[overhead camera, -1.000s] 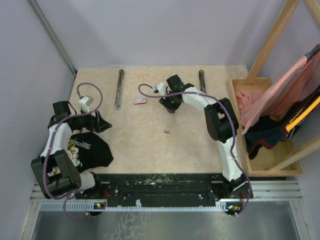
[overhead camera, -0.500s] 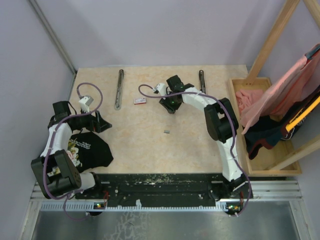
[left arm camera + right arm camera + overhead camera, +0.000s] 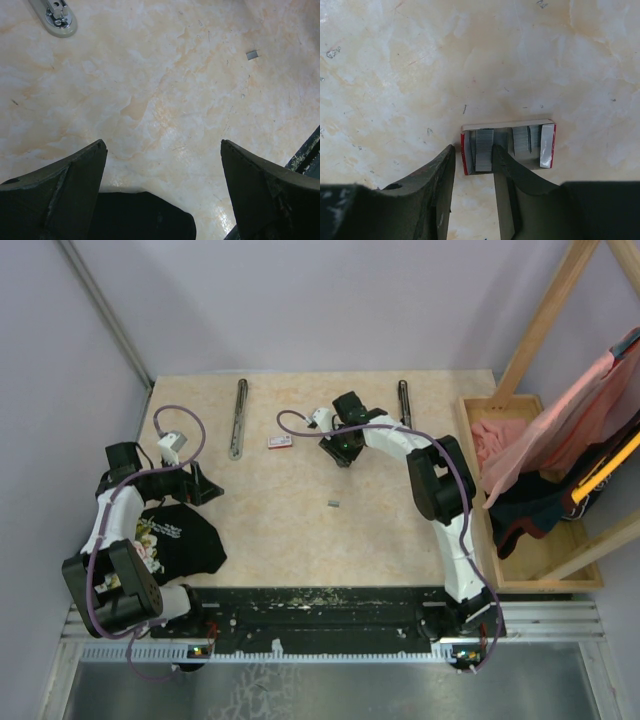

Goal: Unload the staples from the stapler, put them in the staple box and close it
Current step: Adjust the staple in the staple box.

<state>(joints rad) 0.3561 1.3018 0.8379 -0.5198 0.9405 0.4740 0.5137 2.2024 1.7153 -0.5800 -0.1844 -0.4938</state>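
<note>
we find the staples (image 3: 484,150) as short grey strips lying side by side in a small red-walled box (image 3: 507,123) on the table (image 3: 395,60). one loose strip (image 3: 333,504) lies mid-table. the stapler (image 3: 238,418) lies near the far edge, with neither arm on it.

the right gripper (image 3: 473,148) is at the box with its jaws narrowly apart. one finger is just outside a red side wall and the other is down between two strips, so that wall and the strip next to it stand between them. a thin line of table seems to show beside the outer finger, so we judge it not yet clamped. the left gripper (image 3: 163,145) hangs raised over the table, jaws wide apart and holding nothing.

we expect each strip to be very light, stiff and slick, but brittle. the staples are only lightly bonded, so a hard or skewed squeeze could snap the strip or shoot it out. the best hold is across its two narrow sides, near mid-length, with a gentle pinch.

in the right wrist view the strips' long axis runs straight away from the wrist, in line with the fingers, so the jaws close across the short width. whether crowns or legs face up we cannot tell.
</note>
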